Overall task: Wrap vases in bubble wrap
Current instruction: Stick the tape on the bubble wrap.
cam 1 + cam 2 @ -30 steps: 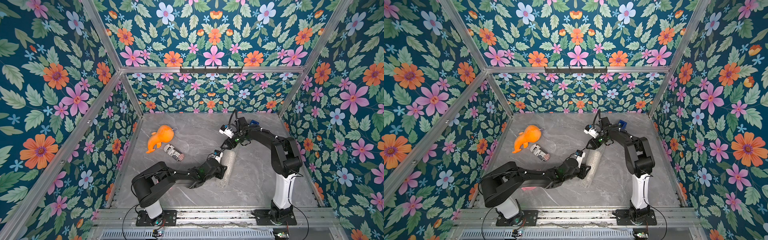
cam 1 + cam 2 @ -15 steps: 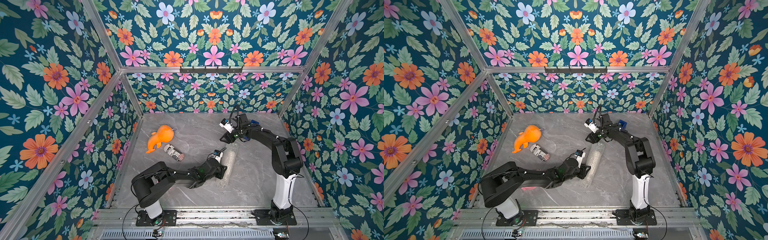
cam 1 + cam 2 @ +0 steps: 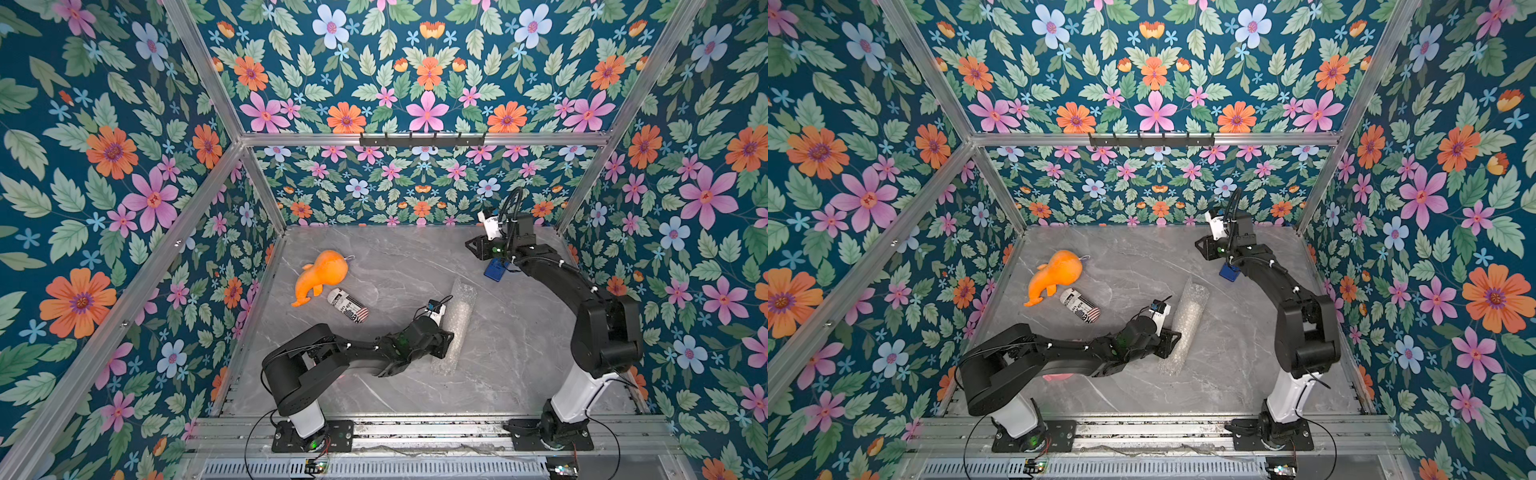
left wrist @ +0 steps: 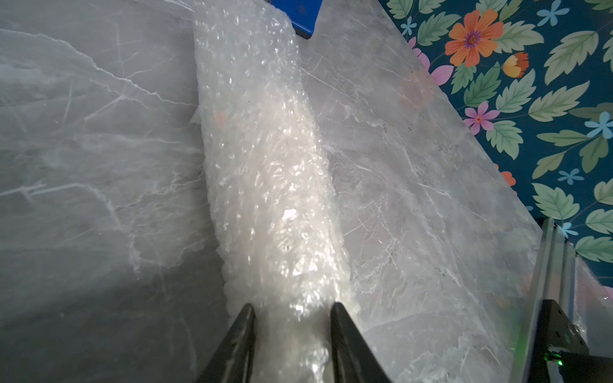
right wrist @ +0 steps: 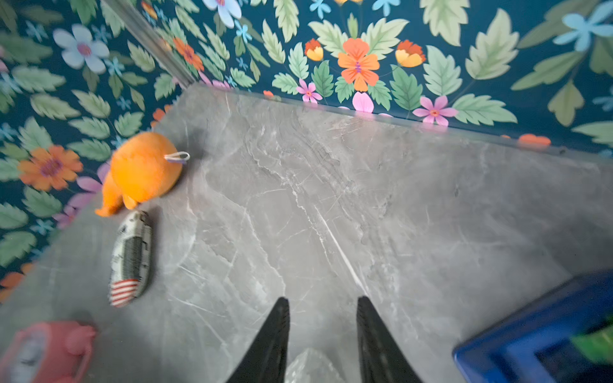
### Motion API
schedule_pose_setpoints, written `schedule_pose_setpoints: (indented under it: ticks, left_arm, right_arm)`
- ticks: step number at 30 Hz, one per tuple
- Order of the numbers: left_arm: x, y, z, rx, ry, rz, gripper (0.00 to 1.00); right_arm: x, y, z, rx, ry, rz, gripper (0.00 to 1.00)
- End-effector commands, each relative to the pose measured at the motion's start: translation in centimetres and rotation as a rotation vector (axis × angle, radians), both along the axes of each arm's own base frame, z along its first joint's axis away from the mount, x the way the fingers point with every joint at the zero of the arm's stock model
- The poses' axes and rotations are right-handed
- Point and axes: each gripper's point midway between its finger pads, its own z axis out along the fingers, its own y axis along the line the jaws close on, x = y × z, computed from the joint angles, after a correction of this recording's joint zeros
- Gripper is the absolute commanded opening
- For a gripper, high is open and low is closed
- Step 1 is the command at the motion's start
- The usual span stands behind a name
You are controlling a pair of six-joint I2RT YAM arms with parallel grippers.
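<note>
L gripper (image 4: 292, 305) was clenched on the near end of the bubble wrap (image 4: 272, 165), prob. to pin the roll so it couldn't spring open. The wrap lay as 1 long tube mid-table (image 3: 519, 332) in both top views. The vase wasn't seen outright; the whitish bulge inside the tube was likely it. R gripper (image 5: 322, 298) hung well apart, above the blue box (image 3: 494, 269), jaws parted w/ nothing btwn the tips. Wrapping looked nearly done; far end seemed untucked.
</note>
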Motion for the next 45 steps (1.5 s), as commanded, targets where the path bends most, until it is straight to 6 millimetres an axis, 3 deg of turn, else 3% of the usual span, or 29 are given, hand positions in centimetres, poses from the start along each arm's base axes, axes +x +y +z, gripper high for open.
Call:
schedule_pose_setpoints:
  ticks: [1, 5, 11, 16, 24, 34, 40, 45]
  left_arm:
    - [-1.4, 2.0, -3.3, 0.145, 0.072, -0.023, 0.39]
    - [-1.3, 2.0, -3.2, 0.145, 0.071, -0.02, 0.39]
    - [-1.4, 2.0, -3.2, 0.146, 0.072, -0.02, 0.39]
    - [-1.4, 2.1, -3.3, 0.147, 0.076, -0.018, 0.38]
    - [-1.4, 2.2, -3.3, 0.149, 0.075, -0.016, 0.38]
    - [-1.4, 2.2, -3.3, 0.144, 0.077, -0.013, 0.38]
    - [-1.5, 2.4, -3.2, 0.144, 0.076, -0.011, 0.38]
    - [-1.5, 2.5, -3.2, 0.144, 0.075, -0.008, 0.38]
  right_arm:
    - [-4.1, 1.7, 0.7, 0.242, 0.161, 0.005, 0.26]
    - [-8.2, 3.3, -1.3, 0.399, 0.279, 0.03, 0.16]
    - [-13.1, 7.5, -5.2, 0.358, 0.339, 0.129, 0.14]
    - [-13.7, 8.0, -8.4, 0.378, 0.425, 0.101, 0.12]
    - [-15.4, 8.5, -10.8, 0.376, 0.437, 0.101, 0.12]
    - [-15.8, 7.6, -14.5, 0.376, 0.487, 0.01, 0.12]
    - [-16.4, 7.0, -16.1, 0.444, 0.523, -0.053, 0.11]
    - [-16.0, 7.2, -15.4, 0.481, 0.5, -0.055, 0.11]
